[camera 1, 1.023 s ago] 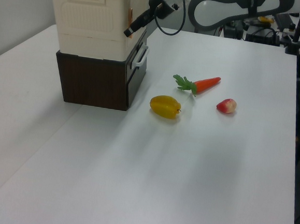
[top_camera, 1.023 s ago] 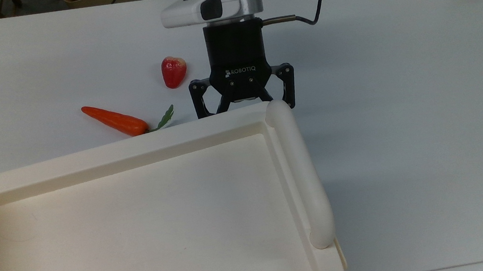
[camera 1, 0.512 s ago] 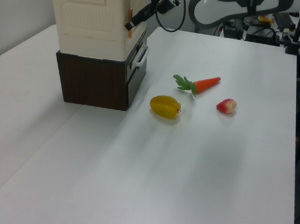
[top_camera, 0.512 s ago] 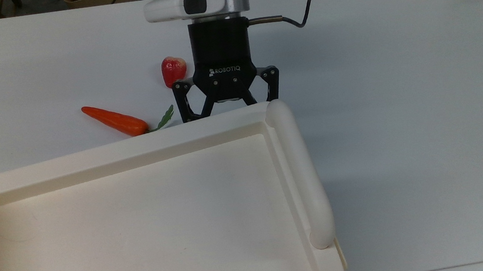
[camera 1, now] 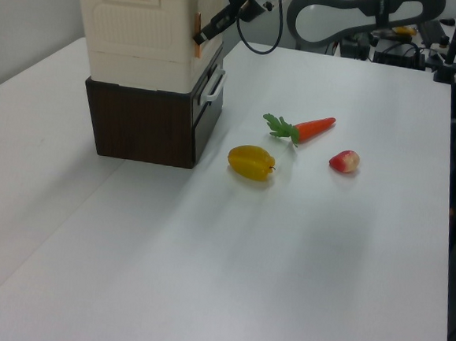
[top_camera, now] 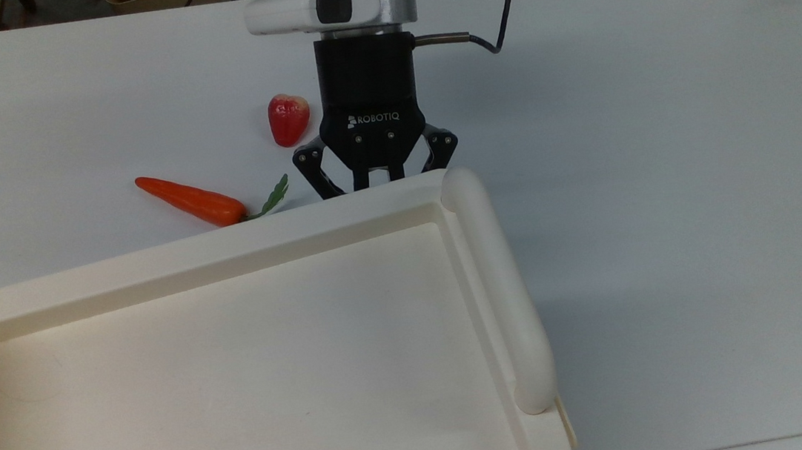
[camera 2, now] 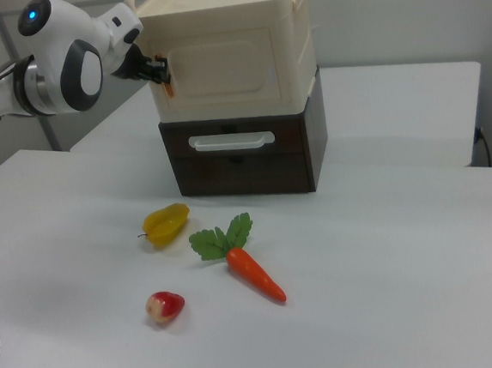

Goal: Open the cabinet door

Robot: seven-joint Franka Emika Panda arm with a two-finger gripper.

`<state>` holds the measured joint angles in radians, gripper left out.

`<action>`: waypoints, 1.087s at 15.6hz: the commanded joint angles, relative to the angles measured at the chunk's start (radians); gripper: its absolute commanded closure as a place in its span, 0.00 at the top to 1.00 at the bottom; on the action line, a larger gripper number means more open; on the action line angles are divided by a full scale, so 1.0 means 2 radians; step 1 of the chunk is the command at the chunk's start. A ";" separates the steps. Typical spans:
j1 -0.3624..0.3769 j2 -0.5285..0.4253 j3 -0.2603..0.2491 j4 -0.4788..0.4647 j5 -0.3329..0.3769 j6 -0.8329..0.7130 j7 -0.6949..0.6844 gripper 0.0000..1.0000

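Observation:
The cabinet door is the cream front panel of the cream cabinet and lies flush with it. My gripper is at the door's edge on the right view's left, beside a small orange tab. From above, my gripper points down just beyond the rim of the cabinet's tray-like top. That rim hides the fingertips, and the finger links are drawn close together. In the left view my gripper touches the front edge of the door.
Under the cabinet sits a dark brown drawer unit with a white handle. On the white table lie a carrot, a red fruit and a yellow fruit. A rounded rail edges the cabinet top.
My gripper shifted toward the top view's left along the cabinet front, then its fingers drew together from wide open. The door has not visibly moved.

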<state>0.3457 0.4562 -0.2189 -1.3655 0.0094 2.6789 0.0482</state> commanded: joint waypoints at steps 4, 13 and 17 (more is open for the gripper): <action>0.004 0.001 -0.008 -0.001 -0.008 0.013 0.007 0.00; 0.005 -0.078 -0.004 -0.065 -0.001 -0.084 0.010 0.00; -0.010 -0.105 -0.003 -0.067 0.000 -0.173 0.007 0.00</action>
<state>0.3406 0.3322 -0.2195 -1.4353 0.0084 2.4548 0.0600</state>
